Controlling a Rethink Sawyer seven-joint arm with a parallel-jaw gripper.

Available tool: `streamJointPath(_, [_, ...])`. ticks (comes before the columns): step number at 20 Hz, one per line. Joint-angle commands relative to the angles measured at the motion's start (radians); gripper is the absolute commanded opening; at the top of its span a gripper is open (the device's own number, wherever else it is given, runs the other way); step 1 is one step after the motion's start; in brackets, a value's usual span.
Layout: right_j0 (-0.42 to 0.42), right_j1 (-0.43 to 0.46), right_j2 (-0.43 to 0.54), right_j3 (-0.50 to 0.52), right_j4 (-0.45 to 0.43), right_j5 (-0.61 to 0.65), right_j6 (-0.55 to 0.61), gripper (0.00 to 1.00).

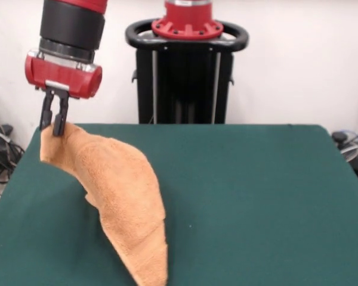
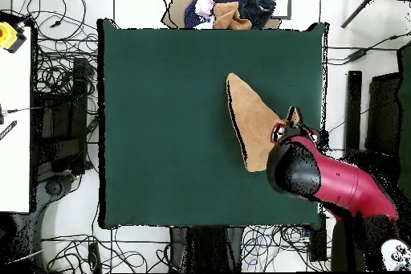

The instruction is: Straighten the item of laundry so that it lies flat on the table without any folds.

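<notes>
The orange-tan towel (image 1: 122, 190) hangs bunched and folded from one corner, lifted off the green table (image 1: 256, 196) at the left in the front view. Its lower end trails down toward the middle of the table. My gripper (image 1: 53, 126) is shut on the towel's raised corner, above the table's far left part. In the overhead view the towel (image 2: 250, 126) is a long pointed shape right of centre on the table (image 2: 168, 118). The arm covers the gripper (image 2: 294, 120) there, near the table's right edge.
The robot's black pedestal (image 1: 185, 77) stands behind the table's far edge. In the overhead view a heap of clothes (image 2: 233, 7) lies beyond the top edge. Cables (image 2: 56, 70) cover the floor at the left, beside a white bench (image 2: 14, 110).
</notes>
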State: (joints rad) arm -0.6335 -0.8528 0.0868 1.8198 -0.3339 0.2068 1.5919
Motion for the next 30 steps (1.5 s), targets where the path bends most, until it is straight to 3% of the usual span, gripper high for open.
streamJointPath(1, [-0.025,-0.119,0.099,0.128,0.005,0.158,-0.016,0.00])
streamJointPath(15, [-0.127,-0.265,0.174,0.202,0.025,0.249,-0.083,0.00])
streamJointPath(23, [-0.135,-0.326,0.178,0.239,0.018,0.251,-0.059,0.00])
streamJointPath(30, [-0.143,-0.431,0.159,0.292,0.071,0.334,-0.099,0.00])
